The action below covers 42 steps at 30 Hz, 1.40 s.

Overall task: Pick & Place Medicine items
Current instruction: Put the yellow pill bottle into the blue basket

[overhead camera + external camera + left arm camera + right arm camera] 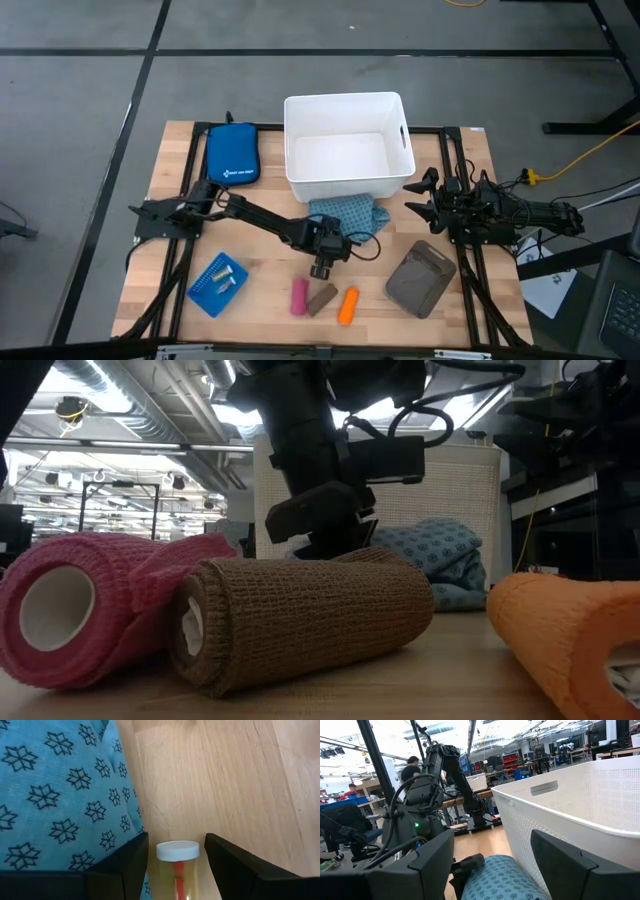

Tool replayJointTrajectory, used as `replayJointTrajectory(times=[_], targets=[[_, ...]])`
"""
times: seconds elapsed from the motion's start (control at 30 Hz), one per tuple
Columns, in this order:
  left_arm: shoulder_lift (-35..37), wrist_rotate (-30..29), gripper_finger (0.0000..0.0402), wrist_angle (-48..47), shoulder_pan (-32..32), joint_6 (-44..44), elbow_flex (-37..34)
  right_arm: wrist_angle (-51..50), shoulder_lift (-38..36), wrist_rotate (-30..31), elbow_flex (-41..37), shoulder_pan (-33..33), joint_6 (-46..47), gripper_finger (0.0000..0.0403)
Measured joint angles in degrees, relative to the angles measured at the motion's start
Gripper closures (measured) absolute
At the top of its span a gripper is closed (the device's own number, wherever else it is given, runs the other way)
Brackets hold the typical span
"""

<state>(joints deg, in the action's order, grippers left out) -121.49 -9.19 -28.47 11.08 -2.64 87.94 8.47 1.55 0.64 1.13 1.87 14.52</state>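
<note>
A small clear vial with a white cap (177,851) and something orange inside stands between the fingers of my left gripper (176,862), which is open and points steeply down. A narrow gap shows on each side of the cap. In the high view this gripper (320,268) hangs just near of the teal patterned pack (348,212), which lies on the table against the white bin (400,170). Pink (299,296), brown (322,298) and orange (347,305) rolls lie near the front edge. My right gripper (425,195) waits open at the right.
A dark blue zipped pouch (232,153) lies at the far left. A light-blue tray (205,295) with small silver bits sits near left, a grey tray (420,280) near right. Bare wood shows between the rolls and the grey tray.
</note>
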Motion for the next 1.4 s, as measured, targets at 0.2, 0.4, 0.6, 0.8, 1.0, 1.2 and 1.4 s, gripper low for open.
replayJointTrajectory(times=[0.2,0.4,0.6,0.8,1.0,1.2,1.4], targets=[[0.0,0.4,0.0234,-1.4,0.0,2.4,0.0,0.0,0.0,0.0,0.0,0.0,0.0,0.0136],[0.5,2.6,0.0282,-1.3,0.5,3.3,-0.1,0.0,0.0,0.0,0.0,0.0,0.0,0.0136],[2.8,7.0,0.0298,-2.9,2.0,5.7,-0.3,0.0,0.0,0.0,0.0,0.0,0.0,0.0136],[7.9,7.7,0.0290,-4.1,4.5,8.2,-0.2,-0.5,0.0,0.0,0.0,0.0,0.0,0.0136],[15.7,4.8,0.0294,-10.6,7.6,14.8,-0.2,-0.4,0.0,0.0,0.0,0.0,0.0,0.0136],[23.7,-3.0,0.0291,-27.8,13.2,31.2,-0.2,-0.4,0.0,0.0,0.0,0.0,0.0,0.0136],[28.3,-9.7,0.0289,-39.3,21.5,52.5,-0.9,-0.4,0.0,0.0,0.0,0.0,0.1,0.0136]])
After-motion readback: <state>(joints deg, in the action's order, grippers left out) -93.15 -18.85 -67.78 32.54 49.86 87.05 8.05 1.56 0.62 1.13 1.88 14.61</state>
